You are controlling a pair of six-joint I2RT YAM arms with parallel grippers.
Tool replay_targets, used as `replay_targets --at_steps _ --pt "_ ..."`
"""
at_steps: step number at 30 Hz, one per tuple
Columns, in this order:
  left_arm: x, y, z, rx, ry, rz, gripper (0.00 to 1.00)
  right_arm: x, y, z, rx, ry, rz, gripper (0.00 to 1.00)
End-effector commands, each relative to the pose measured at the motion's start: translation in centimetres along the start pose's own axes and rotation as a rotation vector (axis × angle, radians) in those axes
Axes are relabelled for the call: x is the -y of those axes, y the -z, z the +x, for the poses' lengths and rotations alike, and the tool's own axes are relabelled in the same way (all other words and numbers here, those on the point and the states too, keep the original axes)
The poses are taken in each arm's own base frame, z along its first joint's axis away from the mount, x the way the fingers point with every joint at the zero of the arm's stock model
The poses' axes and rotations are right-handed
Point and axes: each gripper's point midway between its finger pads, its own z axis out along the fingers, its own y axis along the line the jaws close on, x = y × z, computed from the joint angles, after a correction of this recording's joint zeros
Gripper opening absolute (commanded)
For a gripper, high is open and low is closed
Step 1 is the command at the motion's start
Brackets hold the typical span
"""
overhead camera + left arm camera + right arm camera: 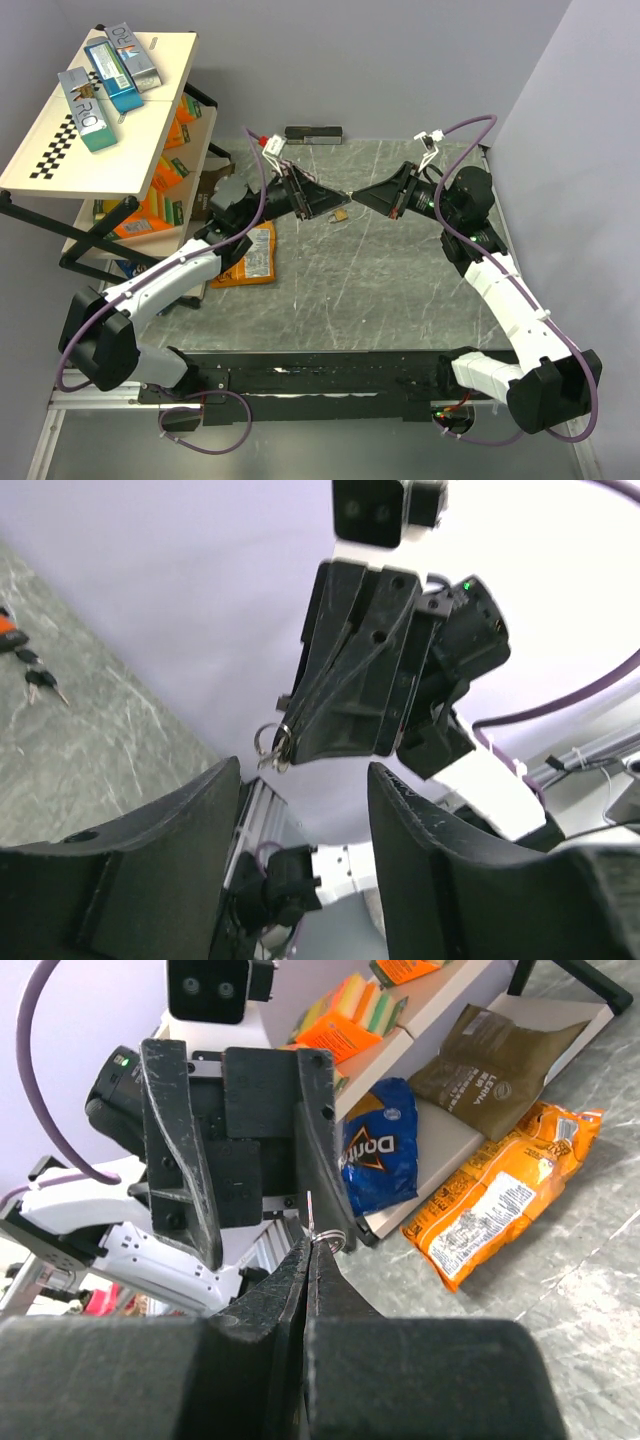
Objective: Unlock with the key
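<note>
At the left edge of the scene, a shelf unit (100, 150) carries boxes (110, 70) on its top board. An orange snack bag (250, 255) lies flat on the grey table (400, 290) just beside the shelf's foot.

To the right of the bag, over the middle of the table toward its far side, the left gripper (305, 780) points right. Its fingers are spread partway apart with nothing between them. A brass padlock (340, 214) lies on the table just near of where the two sets of fingertips meet, and neither gripper has hold of it.

The key (311, 1210) is up in the air between the two arms. It shows as a thin metal blade with a wire ring (330, 1240) hanging from it, and its head is hidden. It is pinched at the very tip of the right gripper (357, 193), which points left with its fingers pressed fully together on it. The blade stands close in front of the left gripper's open fingers; whether it touches them cannot be told.

Only the left wrist camera shows a few black-headed keys (40, 685). They lie loose on the table beside an orange-red padlock (8, 632), well apart from both grippers.
</note>
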Motion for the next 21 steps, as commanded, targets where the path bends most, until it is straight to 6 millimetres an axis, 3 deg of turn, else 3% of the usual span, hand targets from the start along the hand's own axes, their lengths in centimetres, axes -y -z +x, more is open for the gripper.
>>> replay_targets --at_steps 1,16,21 --pt "1.87 -0.12 -2.16 0.099 -0.011 0.041 0.58 -1.60 0.16 -1.19 0.053 0.035 -0.039 0.00" --pt "1.44 -0.62 -2.76 0.143 0.004 -0.010 0.35 -1.50 -0.12 -0.56 0.022 0.022 -0.055 0.00" --pt "1.15 -0.65 -2.67 0.142 0.011 -0.024 0.20 -1.30 -0.18 -0.34 0.013 0.018 -0.050 0.00"
